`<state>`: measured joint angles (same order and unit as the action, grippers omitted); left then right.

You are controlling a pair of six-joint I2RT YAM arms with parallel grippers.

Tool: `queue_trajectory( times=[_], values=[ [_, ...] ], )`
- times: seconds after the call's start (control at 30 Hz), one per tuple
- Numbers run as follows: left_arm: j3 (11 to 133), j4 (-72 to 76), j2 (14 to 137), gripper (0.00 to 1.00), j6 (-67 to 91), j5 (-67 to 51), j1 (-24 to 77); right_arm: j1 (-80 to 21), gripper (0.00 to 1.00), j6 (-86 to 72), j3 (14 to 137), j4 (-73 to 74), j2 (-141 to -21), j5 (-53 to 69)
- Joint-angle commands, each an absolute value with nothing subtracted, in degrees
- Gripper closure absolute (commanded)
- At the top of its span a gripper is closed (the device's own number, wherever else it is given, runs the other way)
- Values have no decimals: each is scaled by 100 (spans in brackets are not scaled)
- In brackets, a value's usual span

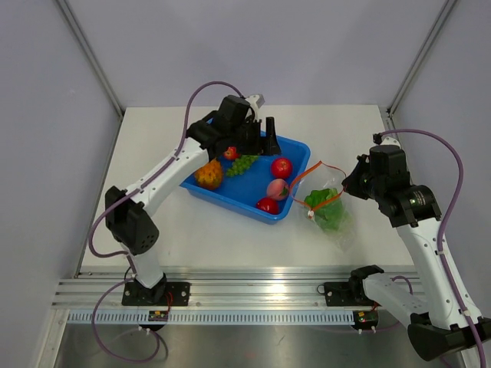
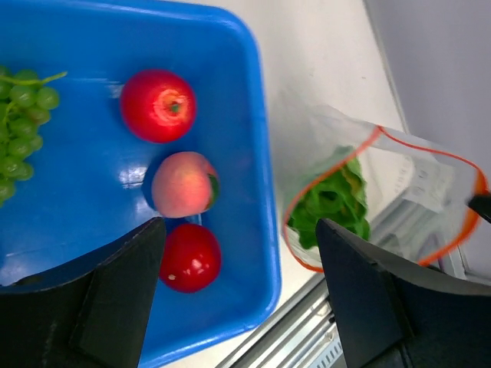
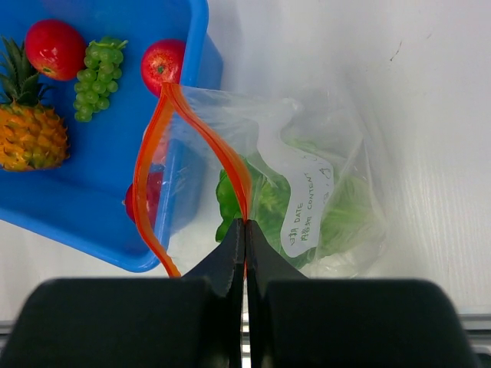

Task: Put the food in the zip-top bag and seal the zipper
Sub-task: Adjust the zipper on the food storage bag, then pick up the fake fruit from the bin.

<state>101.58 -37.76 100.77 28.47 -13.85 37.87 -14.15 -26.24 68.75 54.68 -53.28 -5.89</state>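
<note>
right gripper (image 3: 245,228) pinches the zipper (image 3: 147,153), cabbage (image 3: 265,208) inside bag (image 3: 322,126)

Place: a robot lab test cell, not a home or a kitchen.
Walls: plain grey panels (image 1: 46,115) close me in on three sides, joined by bare metal struts (image 1: 89,55).
Table: a white board top (image 1: 230,241).
Mounting: I am bolted to a slotted aluminium rail (image 1: 253,294) at the near edge.
Cabling: purple cables (image 1: 207,85) run exposed along my links.
Props: plastic toy fruit (image 1: 281,167) in a blue tub (image 1: 230,205), not real groceries.
</note>
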Motion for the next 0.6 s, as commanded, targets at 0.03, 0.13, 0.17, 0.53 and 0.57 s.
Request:
queue_trajectory(
  times=[0.03,0.13,0.17,0.53,0.57],
  values=[
    [10203,-3928,10871,14,3164,-932,3823,-1406,100,-2689,6978,5256,-5282,-527],
    [10441,-4122,11416,9,3243,-870,3849,-1397,100,-2663,7022,5247,-5265,-510],
    [10502,-4131,11495,9,3261,-844,3876,-1397,100,-2663,7049,5264,-5256,-510],
    [10512,-3771,12339,11,3436,-1283,4034,-1397,100,-2689,6961,5221,-5265,-457],
    [10503,-3771,12401,11,3445,-1266,4052,-1397,100,-2707,6961,5212,-5256,-448]
  ],
)
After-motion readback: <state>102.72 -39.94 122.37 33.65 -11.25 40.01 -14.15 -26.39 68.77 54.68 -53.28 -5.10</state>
